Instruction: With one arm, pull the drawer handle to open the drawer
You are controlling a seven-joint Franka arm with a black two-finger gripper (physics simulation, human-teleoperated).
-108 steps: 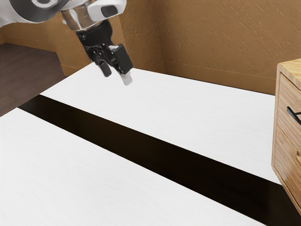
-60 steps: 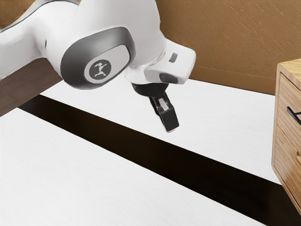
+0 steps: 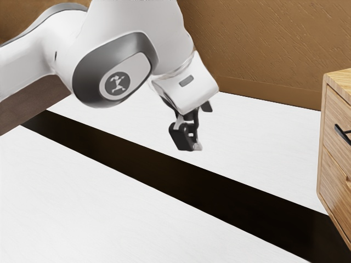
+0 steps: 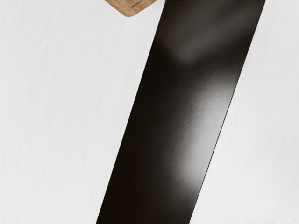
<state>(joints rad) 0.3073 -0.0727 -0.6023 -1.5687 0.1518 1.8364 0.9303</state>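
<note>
— Where is the slim black bar drawer handle (image 3: pixel 343 134)?

— At the exterior view's right edge, mounted on the upper light wood-grain drawer front (image 3: pixel 334 109). That front looks flush with the frame of the boxy pale wooden cabinet (image 3: pixel 339 79), and a second, lower drawer front (image 3: pixel 333 186) sits under it. The cabinet stands on the table, and a rounded corner of it (image 4: pixel 126 5) shows in the wrist view.

— And the black two-finger gripper (image 3: pixel 189 143)?

— Well apart from the handle, hanging in the air over the middle of the table and pointing down. It touches nothing. Its fingers overlap from this side, so I cannot tell whether they are spread or closed.

— Any writing or labels?

— No readable words. The smooth white arm's grey round joint cap (image 3: pixel 116 82) bears a small white figure emblem inside a ring.

— The surfaces?

— The matte white table (image 3: pixel 82 208) has a faint grain. A glossy black stripe (image 3: pixel 219 192) crosses it diagonally, and in the wrist view the stripe (image 4: pixel 187 116) carries soft reflections. Behind stands a rough, plaster-textured brown wall (image 3: pixel 263 38).
</note>
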